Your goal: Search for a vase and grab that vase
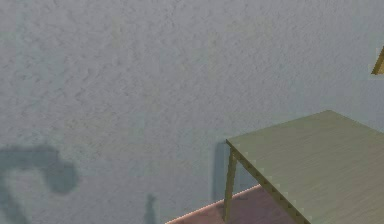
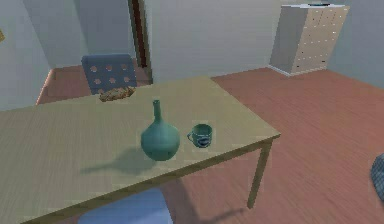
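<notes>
A pale blue-grey wall (image 1: 150, 80) stands close ahead in the forward view, with reddish wooden floor (image 1: 250, 210) at its foot. In the arm side view a light wooden surface (image 2: 60, 150) stretches across the left and middle. Far off at the right stands a white chest of drawers (image 2: 310, 38). A blue patterned chair (image 2: 108, 72) stands behind the surface's far edge. The vase (image 2: 158, 138), teal, round-bellied and slim-necked, stands upright on the surface toward its near right corner. Just right of it sits a small teal cup (image 2: 201, 134), and a flat brownish thing (image 2: 117, 95) lies at the far edge. How the fingers stand I cannot tell.
</notes>
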